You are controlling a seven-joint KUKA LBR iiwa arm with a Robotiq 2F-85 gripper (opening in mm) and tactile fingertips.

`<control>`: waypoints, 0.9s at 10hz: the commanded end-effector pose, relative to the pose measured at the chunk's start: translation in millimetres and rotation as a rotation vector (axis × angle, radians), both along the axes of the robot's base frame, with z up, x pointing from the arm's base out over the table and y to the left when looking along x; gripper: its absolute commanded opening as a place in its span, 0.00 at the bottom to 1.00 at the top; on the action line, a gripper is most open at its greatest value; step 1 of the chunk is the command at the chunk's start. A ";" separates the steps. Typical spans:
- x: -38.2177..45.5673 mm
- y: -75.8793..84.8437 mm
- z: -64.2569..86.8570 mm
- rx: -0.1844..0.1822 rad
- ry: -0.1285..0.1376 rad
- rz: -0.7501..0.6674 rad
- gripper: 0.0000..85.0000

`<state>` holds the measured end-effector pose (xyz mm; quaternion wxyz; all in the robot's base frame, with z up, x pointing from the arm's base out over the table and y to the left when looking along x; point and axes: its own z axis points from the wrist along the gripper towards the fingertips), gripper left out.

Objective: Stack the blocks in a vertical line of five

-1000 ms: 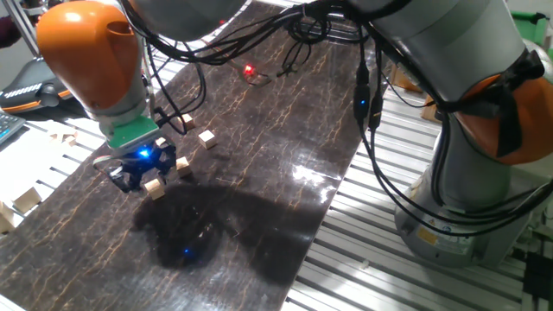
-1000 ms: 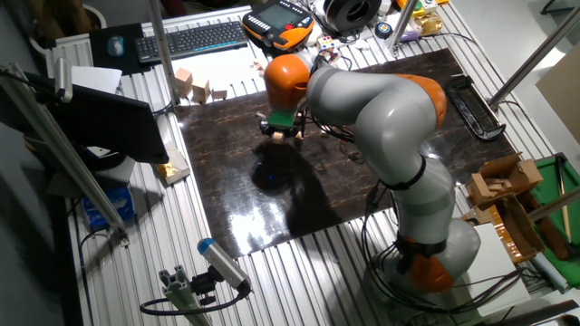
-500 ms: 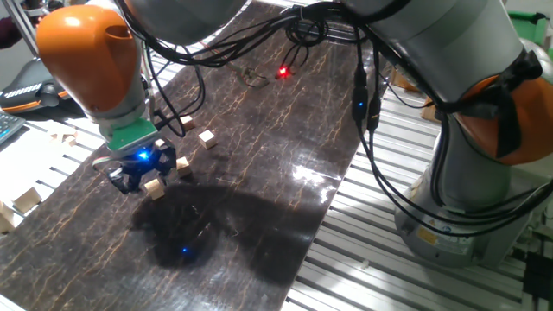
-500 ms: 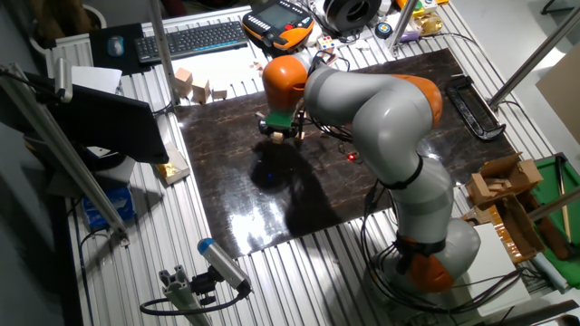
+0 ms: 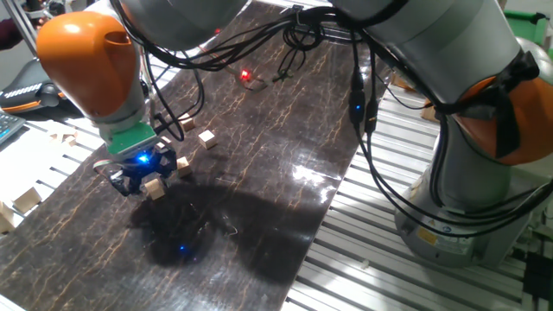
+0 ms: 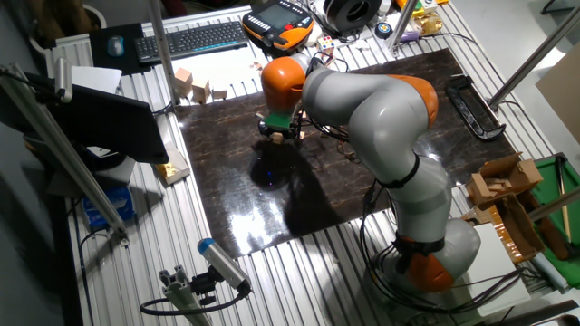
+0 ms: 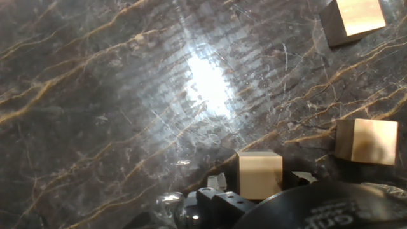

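My gripper [image 5: 149, 180] hangs over the left part of the dark marble-patterned table [image 5: 268, 147], part open above one small tan block [image 5: 154, 186]. In the hand view that block [image 7: 259, 175] sits squarely between the fingertips [image 7: 218, 182], on the tabletop. Loose blocks lie close by on the table: one right beside the gripper [image 5: 184, 168], one a little farther back [image 5: 206, 137], and another behind it [image 5: 185, 125]. Through the hand camera I see two of them, one [image 7: 365, 141] to the right and one [image 7: 353, 19] at the top right. In the other fixed view that block shows at the fingertips.
Larger pale wooden pieces [image 5: 26, 200] lie on the slatted frame left of the table, more [image 6: 192, 86] by the keyboard [image 6: 195, 38]. A teach pendant [image 6: 276, 23] sits at the back. Cables hang from the arm, and a red light spot [image 5: 245, 75] falls on the far tabletop.
The gripper has shifted only slightly, still part open above the block. The red light spot has jumped about on the far tabletop. The loose blocks lie where they were.
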<state>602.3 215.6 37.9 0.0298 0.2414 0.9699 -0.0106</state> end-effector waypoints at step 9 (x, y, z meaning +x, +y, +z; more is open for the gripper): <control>-7.4 -4.8 25.3 -0.012 0.008 0.015 0.01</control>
